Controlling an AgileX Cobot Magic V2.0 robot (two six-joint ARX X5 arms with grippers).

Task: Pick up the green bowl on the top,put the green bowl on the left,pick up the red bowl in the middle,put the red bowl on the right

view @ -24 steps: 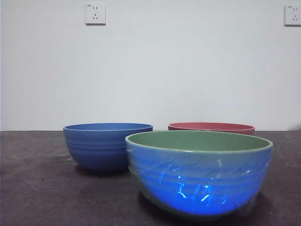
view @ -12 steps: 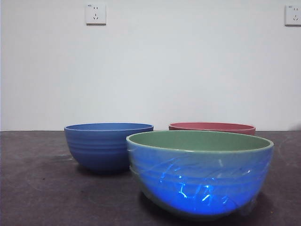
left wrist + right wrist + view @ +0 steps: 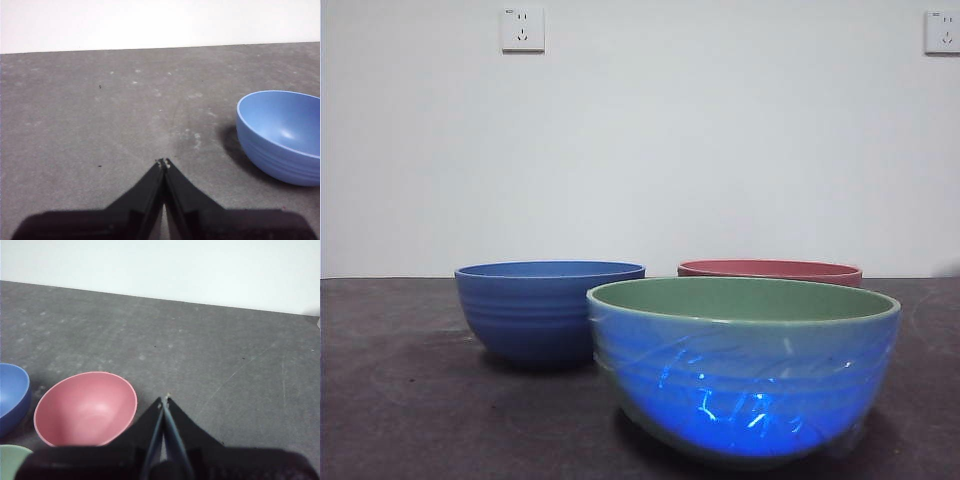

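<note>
The green bowl (image 3: 745, 370) stands nearest in the front view, right of centre, its outer wall reflecting blue light; a sliver of its rim (image 3: 10, 460) shows in the right wrist view. The red bowl (image 3: 770, 270) stands behind it; in the right wrist view it (image 3: 85, 409) sits empty on the table beside my right gripper (image 3: 164, 399), which is shut and empty above the table. My left gripper (image 3: 163, 162) is shut and empty, apart from all bowls. No gripper shows in the front view.
A solid blue bowl (image 3: 548, 308) stands at the left of the front view, also seen in the left wrist view (image 3: 280, 135) and the right wrist view (image 3: 11, 395). The dark grey table (image 3: 100, 110) meets a white wall with two sockets (image 3: 522, 29).
</note>
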